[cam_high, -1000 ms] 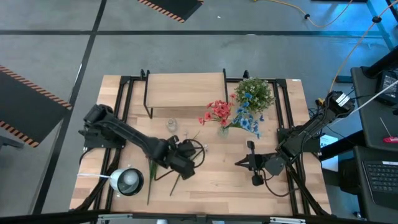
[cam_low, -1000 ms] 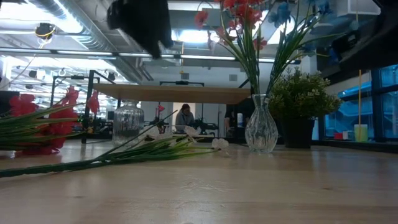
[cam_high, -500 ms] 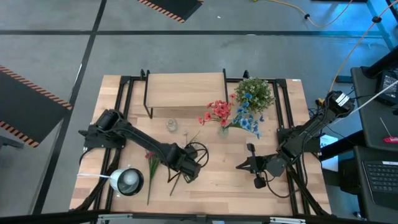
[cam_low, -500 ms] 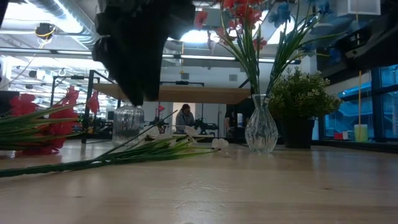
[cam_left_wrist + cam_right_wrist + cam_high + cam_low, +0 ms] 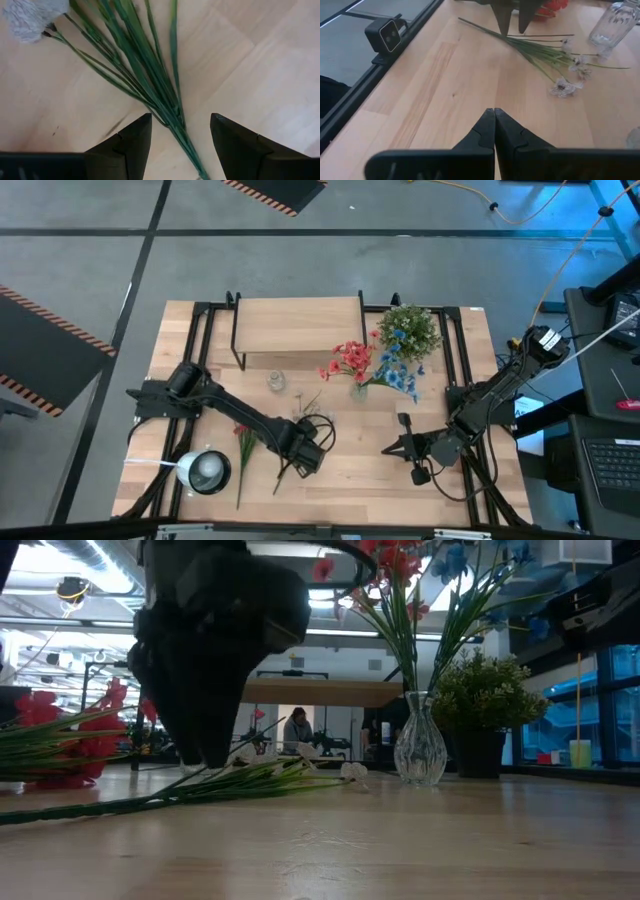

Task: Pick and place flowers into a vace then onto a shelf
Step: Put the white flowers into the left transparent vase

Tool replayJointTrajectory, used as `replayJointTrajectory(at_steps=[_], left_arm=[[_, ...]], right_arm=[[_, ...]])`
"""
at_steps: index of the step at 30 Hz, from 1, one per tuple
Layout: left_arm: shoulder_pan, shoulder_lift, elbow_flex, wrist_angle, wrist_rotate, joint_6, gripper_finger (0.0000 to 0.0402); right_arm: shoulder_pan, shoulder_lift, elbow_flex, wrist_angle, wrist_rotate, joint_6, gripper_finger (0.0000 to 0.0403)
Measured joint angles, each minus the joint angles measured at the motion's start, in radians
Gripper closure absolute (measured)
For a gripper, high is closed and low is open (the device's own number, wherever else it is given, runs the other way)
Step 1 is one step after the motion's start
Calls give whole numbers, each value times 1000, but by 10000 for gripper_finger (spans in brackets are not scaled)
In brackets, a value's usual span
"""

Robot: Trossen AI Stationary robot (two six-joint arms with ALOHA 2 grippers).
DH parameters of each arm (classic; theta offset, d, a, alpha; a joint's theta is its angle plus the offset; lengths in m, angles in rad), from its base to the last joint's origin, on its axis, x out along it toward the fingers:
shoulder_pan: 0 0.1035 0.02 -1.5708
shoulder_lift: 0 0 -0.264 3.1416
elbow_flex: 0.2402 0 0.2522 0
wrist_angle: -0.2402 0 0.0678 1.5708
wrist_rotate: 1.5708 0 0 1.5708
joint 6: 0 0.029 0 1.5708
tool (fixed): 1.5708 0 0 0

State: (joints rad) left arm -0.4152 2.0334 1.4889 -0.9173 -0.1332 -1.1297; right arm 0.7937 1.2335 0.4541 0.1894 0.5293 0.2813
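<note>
- While the left gripper [image 5: 303, 457] hangs low in the lower middle of the high view, its fingers [image 5: 131, 141] stand apart on either side of the green stem of the whitish-cream sprig [image 5: 145, 75], which lies flat on the tabletop [image 5: 360, 470].
- Judging by that, the step in hand is the pick of this sprig; nothing is gripped yet, since the left wrist view shows clear gaps between the stem and each finger.
- Next, as I judge it, the fingers must settle around the stem and close on it, then lift it clear; the stem is thin and lies flat on the wood, so the grip has to go right down to the board.
- In the lower right of the high view the right gripper [image 5: 401, 446] waits, its fingers pressed together and holding nothing, as its own wrist view shows.
- Count of flowers: four sprigs. One red sprig [image 5: 350, 360] and one blue sprig [image 5: 398, 370] already stand in a clear glass vase [image 5: 420, 751] at centre right of the high view.
- A second red sprig [image 5: 243, 450] lies on the table at lower left, just beside the cream one.
- One shelf [image 5: 298, 326] stands at the upper middle, with no vase on it yet.
- One bushy potted plant [image 5: 410, 328] stands at upper right, and one small glass jar [image 5: 276, 381] sits just below the shelf.
- One round lamp-like object [image 5: 205, 471] sits at lower left.
</note>
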Motion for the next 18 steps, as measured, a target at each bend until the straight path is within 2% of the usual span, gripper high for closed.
replayJointTrajectory(at_steps=[6,18], left_arm=[[0,17,0,0,-3,-80,205],[7,62,1,5,6,-62,211]], right_arm=[[0,0,0,0,0,1,402],[0,0,0,0,1,2,402]])
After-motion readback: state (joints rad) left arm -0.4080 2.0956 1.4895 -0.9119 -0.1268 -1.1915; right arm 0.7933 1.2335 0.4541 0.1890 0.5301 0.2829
